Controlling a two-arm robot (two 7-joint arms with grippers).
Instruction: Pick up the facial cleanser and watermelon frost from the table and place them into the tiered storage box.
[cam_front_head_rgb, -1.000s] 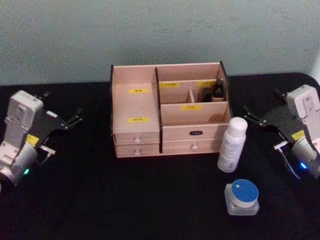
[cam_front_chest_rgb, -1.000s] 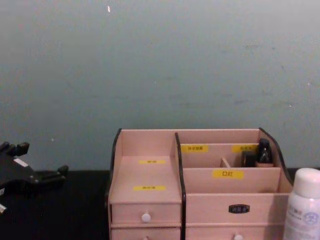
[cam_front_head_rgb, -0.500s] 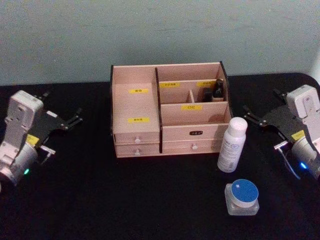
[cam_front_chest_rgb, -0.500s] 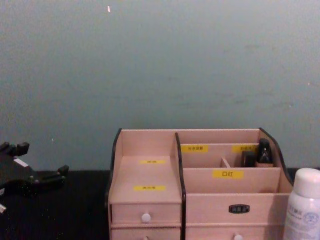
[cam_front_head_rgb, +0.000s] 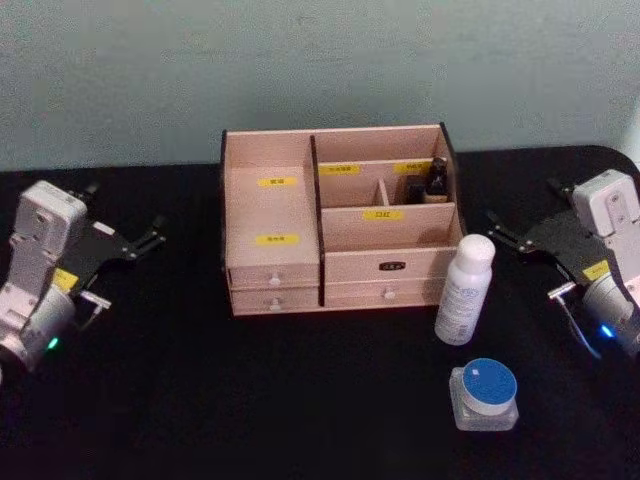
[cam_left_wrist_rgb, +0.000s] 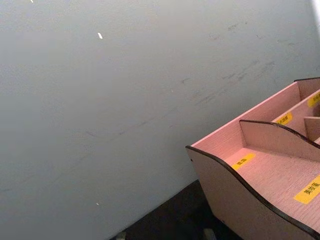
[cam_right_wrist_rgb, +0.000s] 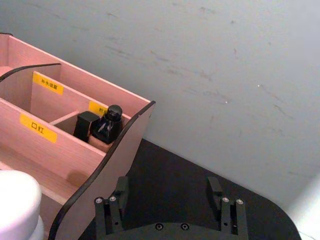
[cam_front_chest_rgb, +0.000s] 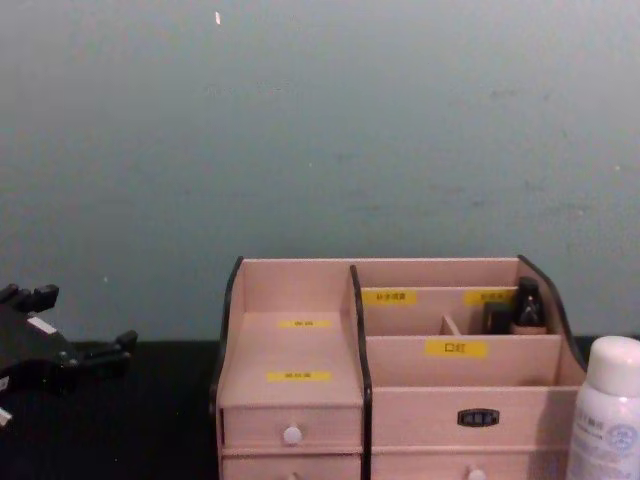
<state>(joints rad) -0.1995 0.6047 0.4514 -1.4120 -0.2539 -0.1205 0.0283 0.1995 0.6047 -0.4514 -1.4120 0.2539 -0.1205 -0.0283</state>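
From the head camera, the left pincer (cam_front_head_rgb: 122, 210) hangs over the left side of the black counter (cam_front_head_rgb: 200, 400). Its fingers are spread wide and hold nothing. The right pincer (cam_front_head_rgb: 523, 205) mirrors it over the right side, equally wide and empty. The tiered storage box (cam_front_head_rgb: 390, 228) sits mid-counter toward the back edge. It is pale wood with black edges and yellow labels, its long axis runs left to right, and its drawers face the robot. A white bottle (cam_front_head_rgb: 465, 290) stands upright, cap up, just beside the box's front right corner. A blue-lidded jar (cam_front_head_rgb: 485, 395) sits apart from the bottle, nearer the front edge. Small dark bottles (cam_front_head_rgb: 435, 180) stand in the box's back right compartment.

In the left wrist camera, the box's (cam_left_wrist_rgb: 240, 200) wavy black-edged side wall and stepped tiers rise above the counter.

In the right wrist camera, the right pincer (cam_right_wrist_rgb: 170, 200) is fully parted with bare counter between its fingers. The box's (cam_right_wrist_rgb: 105, 165) side wall and the white bottle's (cam_right_wrist_rgb: 15, 195) cap lie beyond it.

From the chest camera, the left pincer (cam_front_chest_rgb: 78, 322) is splayed at the left edge, well apart from the box (cam_front_chest_rgb: 460, 415). The white bottle (cam_front_chest_rgb: 605, 420) stands vertical at the box's right front.
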